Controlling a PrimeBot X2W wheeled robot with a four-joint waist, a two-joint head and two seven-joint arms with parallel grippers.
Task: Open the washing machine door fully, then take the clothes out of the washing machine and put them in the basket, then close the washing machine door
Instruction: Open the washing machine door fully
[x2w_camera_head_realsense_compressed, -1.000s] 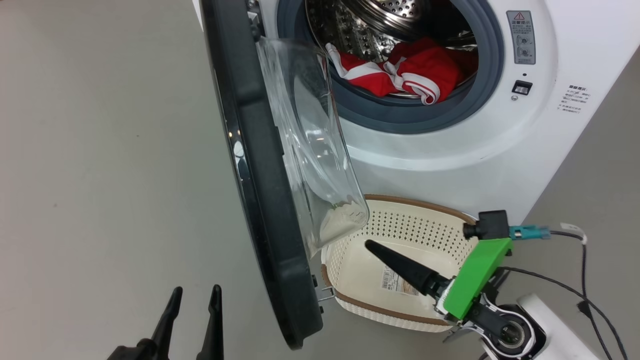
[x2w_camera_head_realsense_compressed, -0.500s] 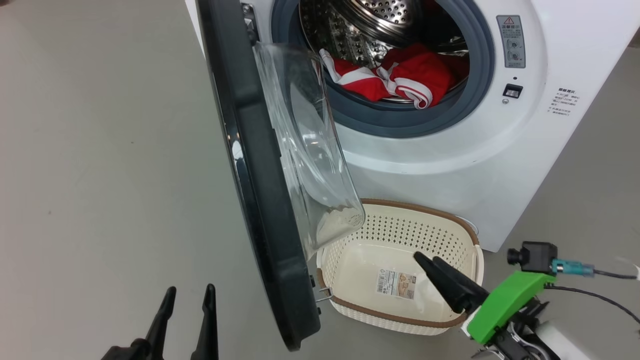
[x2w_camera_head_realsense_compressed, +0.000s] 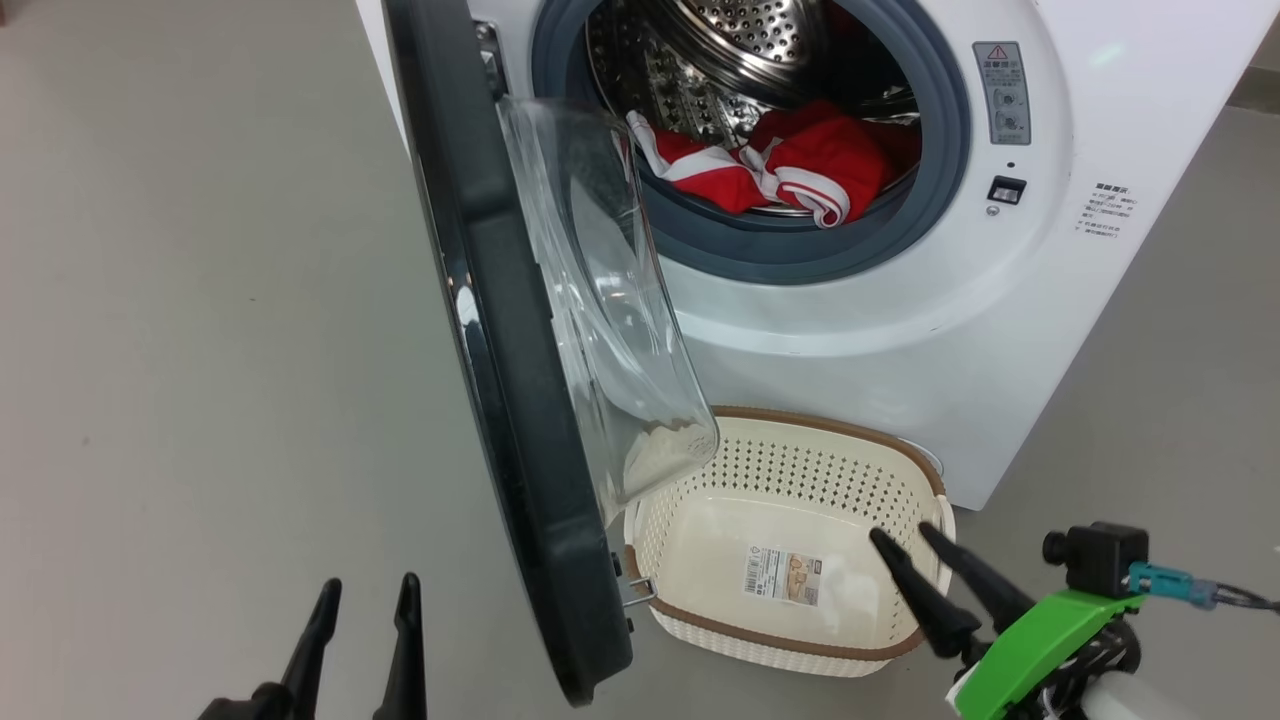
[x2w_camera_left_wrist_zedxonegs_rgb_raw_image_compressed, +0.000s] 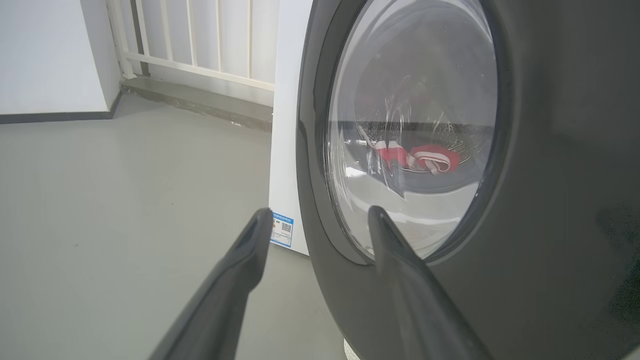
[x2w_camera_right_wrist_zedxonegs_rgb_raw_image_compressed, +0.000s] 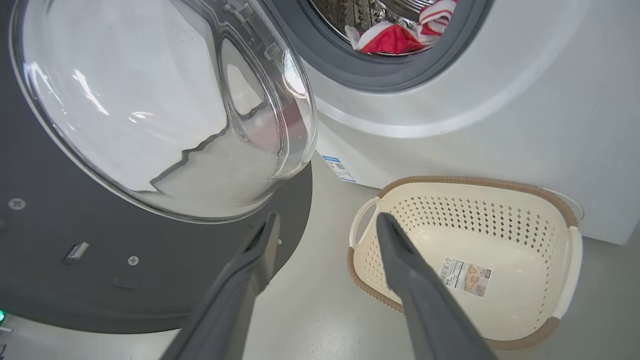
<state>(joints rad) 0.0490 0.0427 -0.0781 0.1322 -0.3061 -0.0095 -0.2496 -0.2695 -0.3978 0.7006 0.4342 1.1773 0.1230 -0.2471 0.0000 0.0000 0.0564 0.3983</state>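
Note:
The washing machine (x2w_camera_head_realsense_compressed: 900, 330) stands ahead with its door (x2w_camera_head_realsense_compressed: 500, 350) swung out edge-on toward me, its glass bowl (x2w_camera_right_wrist_zedxonegs_rgb_raw_image_compressed: 165, 115) bulging to the right. Red and white clothes (x2w_camera_head_realsense_compressed: 780, 165) lie in the steel drum. On the floor below the mouth sits the cream basket (x2w_camera_head_realsense_compressed: 790, 545), with just a paper label inside. My left gripper (x2w_camera_head_realsense_compressed: 365, 595) is open at the lower left, outside the door (x2w_camera_left_wrist_zedxonegs_rgb_raw_image_compressed: 550, 175). My right gripper (x2w_camera_head_realsense_compressed: 905, 535) is open over the basket's near right corner, holding nothing.
Grey floor (x2w_camera_head_realsense_compressed: 200, 350) spreads wide to the left of the door. A white railing (x2w_camera_left_wrist_zedxonegs_rgb_raw_image_compressed: 200, 40) and a wall stand behind the machine. A green camera mount (x2w_camera_head_realsense_compressed: 1040, 640) with a cable sits on my right wrist.
My right gripper has drawn back to the right, from over the basket's middle to its near right corner, and now shows both fingers apart. The head camera has shifted slightly.

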